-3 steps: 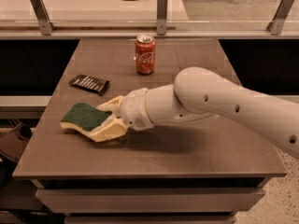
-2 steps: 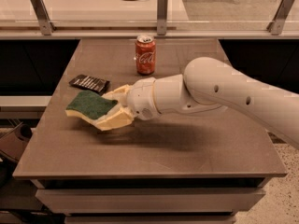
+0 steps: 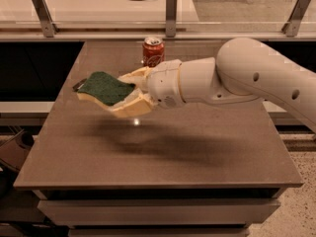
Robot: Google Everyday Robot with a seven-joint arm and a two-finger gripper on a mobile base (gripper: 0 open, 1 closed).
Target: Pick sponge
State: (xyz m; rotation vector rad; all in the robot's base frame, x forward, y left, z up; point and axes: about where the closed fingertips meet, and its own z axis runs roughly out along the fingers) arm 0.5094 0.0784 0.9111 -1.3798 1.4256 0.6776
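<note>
The sponge (image 3: pixel 104 88) has a dark green top on pale yellow foam. My gripper (image 3: pixel 129 92) is shut on its right end, with one cream-yellow finger (image 3: pixel 134 106) below and in front and the other (image 3: pixel 133 76) behind. The sponge is held in the air above the left part of the brown table (image 3: pixel 163 152), tilted a little. My white arm reaches in from the right.
A red soda can (image 3: pixel 153 52) stands upright at the back middle of the table, just behind my wrist. A flat black rectangle (image 3: pixel 79 85) lies at the left, mostly hidden by the sponge. A glass rail with metal posts (image 3: pixel 171 11) runs behind the table.
My gripper has lifted the sponge off the table and carried it up and slightly away from the front edge. The black rectangle is now mostly covered by the raised sponge.
</note>
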